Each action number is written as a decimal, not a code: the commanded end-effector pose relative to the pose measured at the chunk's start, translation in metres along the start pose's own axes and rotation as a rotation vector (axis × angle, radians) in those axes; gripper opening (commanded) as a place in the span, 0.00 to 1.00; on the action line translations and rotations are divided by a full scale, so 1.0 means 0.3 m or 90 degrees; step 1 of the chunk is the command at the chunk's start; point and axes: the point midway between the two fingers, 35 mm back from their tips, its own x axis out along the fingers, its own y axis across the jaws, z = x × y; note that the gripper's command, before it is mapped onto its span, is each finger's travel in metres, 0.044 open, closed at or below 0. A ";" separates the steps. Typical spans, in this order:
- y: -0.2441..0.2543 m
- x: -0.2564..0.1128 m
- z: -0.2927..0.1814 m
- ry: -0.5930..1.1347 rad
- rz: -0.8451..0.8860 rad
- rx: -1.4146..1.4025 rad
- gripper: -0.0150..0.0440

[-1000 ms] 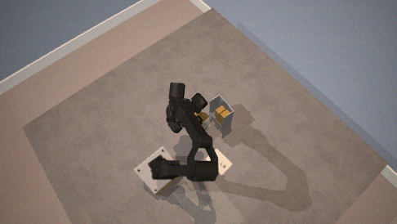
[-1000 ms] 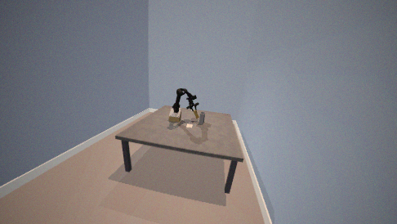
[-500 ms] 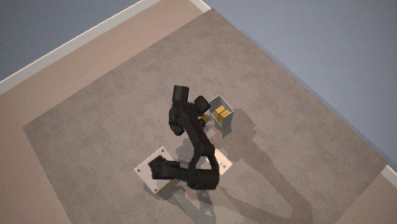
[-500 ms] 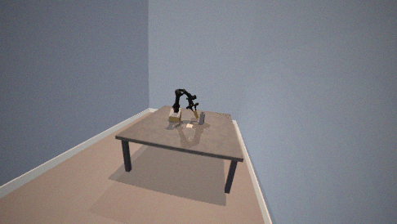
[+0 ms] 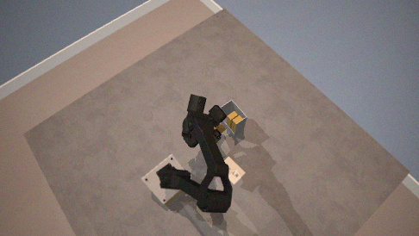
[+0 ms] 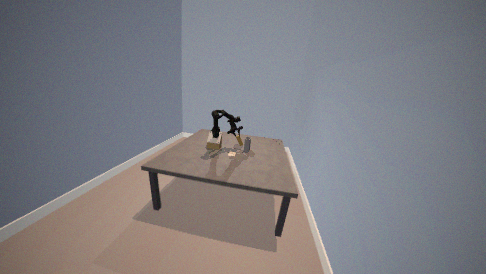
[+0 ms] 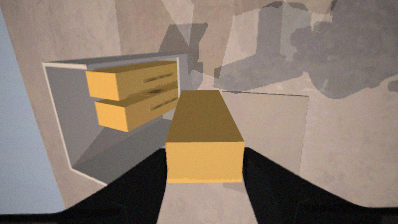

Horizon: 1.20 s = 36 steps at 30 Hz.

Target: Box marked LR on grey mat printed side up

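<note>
Box clamped between the fingers, out of the bin

The table (image 5: 276, 90) (image 6: 225, 167) spreads beneath the fingers. Above it, the dark arm (image 5: 209, 151) (image 6: 216, 120) bends over to the gripper (image 5: 218, 133) (image 6: 239, 133) (image 7: 205, 161). In the wrist view, the grey mat (image 7: 270, 120) lies beyond and right of the fingers, and the grey bin (image 5: 241, 127) (image 6: 247, 145) (image 7: 59, 112) stands to their left. The fingers grip 1 yellow-orange box (image 5: 221, 128) (image 6: 239, 140) (image 7: 205, 161) by opposite sides; it hangs above the table, slightly tilted in the exterior view, outside the bin. Its reach code is not visible. Left of the fingers in the wrist view, 2 matching boxes (image 5: 234, 118) (image 7: 110, 102) stand side by side inside the bin, their dark side print unreadable. A pale card (image 5: 233, 168) (image 6: 232, 154) marked LR lies below the fingers in the top view.
</note>
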 end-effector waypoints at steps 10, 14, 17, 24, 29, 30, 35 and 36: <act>-0.004 0.000 0.075 -0.004 0.000 -0.004 0.51; -0.006 0.001 0.097 -0.004 0.001 -0.004 0.51; -0.008 0.001 0.113 -0.005 0.001 -0.004 0.51; -0.015 0.001 0.149 -0.007 0.001 -0.004 0.51; -0.019 0.002 0.171 -0.008 0.002 -0.005 0.51; -0.020 0.002 0.172 -0.008 0.002 -0.005 0.51; -0.025 0.015 0.171 -0.007 0.001 -0.005 0.51; -0.027 0.020 0.170 -0.007 0.001 -0.004 0.51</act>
